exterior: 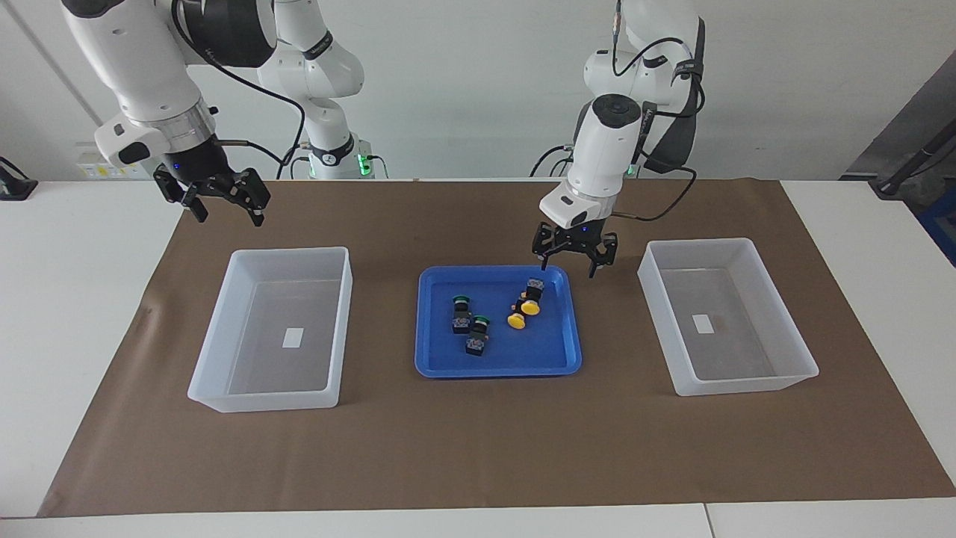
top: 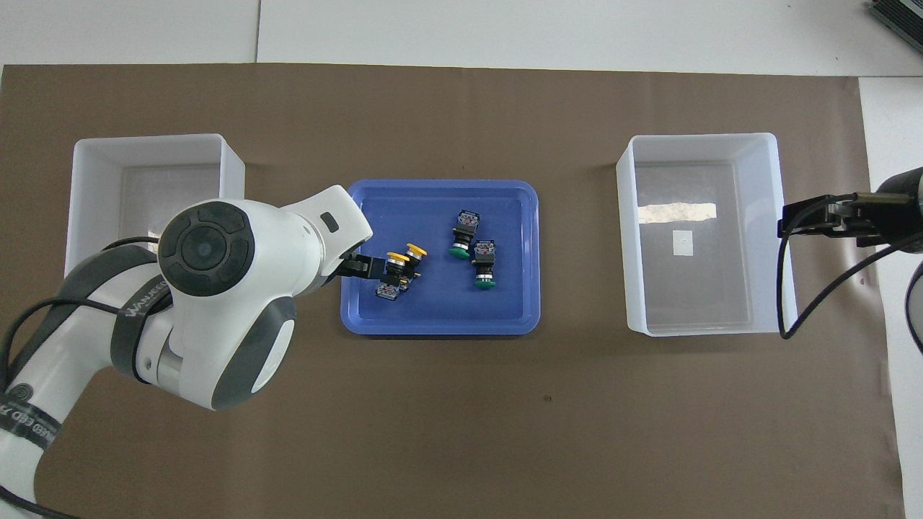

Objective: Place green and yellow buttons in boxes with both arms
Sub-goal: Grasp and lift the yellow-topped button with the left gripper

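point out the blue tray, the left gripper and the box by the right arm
blue tray (exterior: 441, 359), facing view, bare floor near its corner
left gripper (exterior: 573, 260), facing view, between its fingertips
box by the right arm (exterior: 224, 396), facing view, its wall

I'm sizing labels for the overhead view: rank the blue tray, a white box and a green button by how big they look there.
Largest to smallest:
1. Blue tray and white box: too close in size to rank.
2. Green button, far smaller, lying in the tray.
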Controlling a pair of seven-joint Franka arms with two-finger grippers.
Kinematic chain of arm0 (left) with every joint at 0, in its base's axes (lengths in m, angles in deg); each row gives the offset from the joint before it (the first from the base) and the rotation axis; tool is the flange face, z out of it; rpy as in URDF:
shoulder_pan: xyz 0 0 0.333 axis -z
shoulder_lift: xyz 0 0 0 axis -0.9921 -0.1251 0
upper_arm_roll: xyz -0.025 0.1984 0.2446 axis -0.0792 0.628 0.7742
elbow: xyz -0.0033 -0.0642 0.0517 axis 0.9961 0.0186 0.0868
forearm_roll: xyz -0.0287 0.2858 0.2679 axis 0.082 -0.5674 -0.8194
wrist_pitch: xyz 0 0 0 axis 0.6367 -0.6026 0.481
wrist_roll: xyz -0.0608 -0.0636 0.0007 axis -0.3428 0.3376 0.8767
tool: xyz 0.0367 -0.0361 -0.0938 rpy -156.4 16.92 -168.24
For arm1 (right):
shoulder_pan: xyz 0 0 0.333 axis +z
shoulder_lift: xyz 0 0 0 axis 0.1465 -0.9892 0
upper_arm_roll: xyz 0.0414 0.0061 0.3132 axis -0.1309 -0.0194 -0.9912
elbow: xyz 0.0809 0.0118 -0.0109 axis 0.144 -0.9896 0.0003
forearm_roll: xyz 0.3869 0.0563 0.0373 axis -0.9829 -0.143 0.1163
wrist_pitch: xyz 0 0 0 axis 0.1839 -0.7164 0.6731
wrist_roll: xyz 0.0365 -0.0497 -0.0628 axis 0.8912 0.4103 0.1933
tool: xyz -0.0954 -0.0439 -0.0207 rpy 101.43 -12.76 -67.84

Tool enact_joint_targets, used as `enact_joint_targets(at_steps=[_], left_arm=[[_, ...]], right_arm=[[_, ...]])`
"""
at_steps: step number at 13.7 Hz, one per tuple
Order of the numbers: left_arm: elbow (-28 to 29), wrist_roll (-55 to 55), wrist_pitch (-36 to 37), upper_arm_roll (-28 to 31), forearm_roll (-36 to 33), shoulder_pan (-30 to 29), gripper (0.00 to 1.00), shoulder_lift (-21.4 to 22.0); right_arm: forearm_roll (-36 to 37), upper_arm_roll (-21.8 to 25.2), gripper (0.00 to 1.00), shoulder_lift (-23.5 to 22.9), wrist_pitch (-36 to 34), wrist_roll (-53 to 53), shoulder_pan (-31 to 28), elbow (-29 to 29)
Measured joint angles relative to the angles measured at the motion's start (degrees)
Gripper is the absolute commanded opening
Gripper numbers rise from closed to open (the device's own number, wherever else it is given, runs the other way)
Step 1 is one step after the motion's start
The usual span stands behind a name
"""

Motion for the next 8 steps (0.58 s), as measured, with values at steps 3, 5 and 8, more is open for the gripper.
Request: enact_joint_targets(at_steps=[3,5,8], left_arm=[[1.56,2.52,-3.01,0.04,0.00,1.12,1.00,-0.27],[2.20,5.30,-5.89,0.02,0.00,2.29,1.00,-2.44],[2.28,6.74,-9.54,0.03,0.00,2.93,1.00,-6.92]], right_arm=[[0.00,0.00,1.00,0.00,0.00,0.00,0.00,-0.01],[0.00,0.00,1.00,0.01,0.00,0.00,0.00,-0.01],[0.00,0.01,1.00,0.01,0.00,0.00,0.00,-0.01]])
